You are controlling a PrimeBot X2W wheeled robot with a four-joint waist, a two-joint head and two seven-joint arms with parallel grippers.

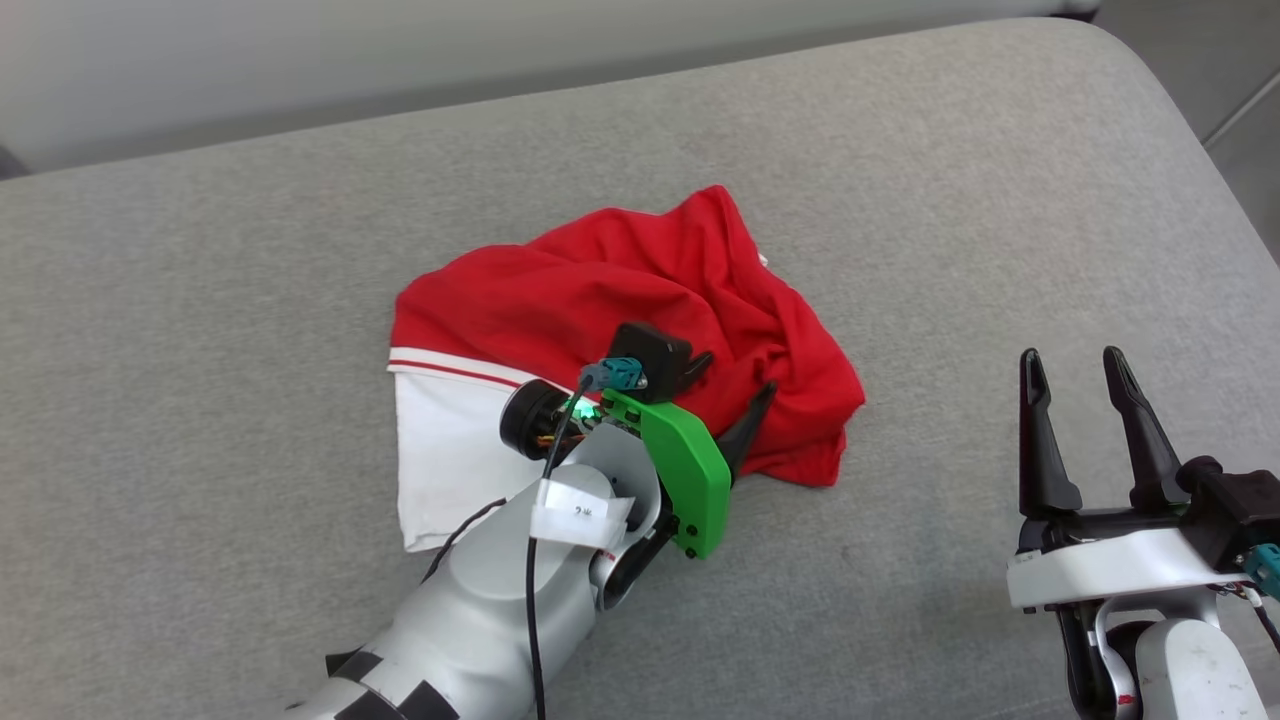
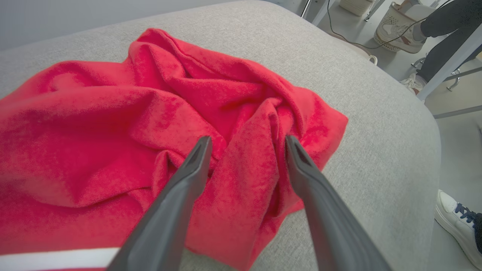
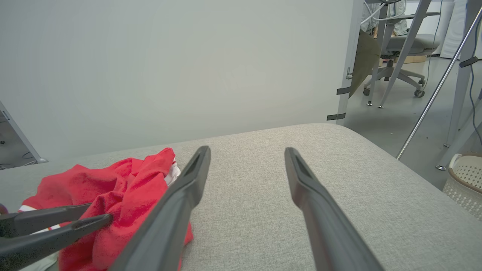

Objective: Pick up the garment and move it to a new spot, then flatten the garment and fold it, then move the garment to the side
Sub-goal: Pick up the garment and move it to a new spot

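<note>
Grey cushion (image 1: 200, 300) bears garment (image 1: 620, 290); left end effector (image 2: 246, 141), right end effector (image 1: 1071, 360) gape empty; basket (image 3: 465, 177) contents unclear

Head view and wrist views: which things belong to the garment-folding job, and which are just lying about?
Job: garment, crumpled on grey cushion; left claw, open over it; right claw, open, aside.
Lying about: white basket; office chair; person's white shoe.

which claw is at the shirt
The left claw, open over a red fold of the garment; the right claw stands apart over the grey cushion.
</note>
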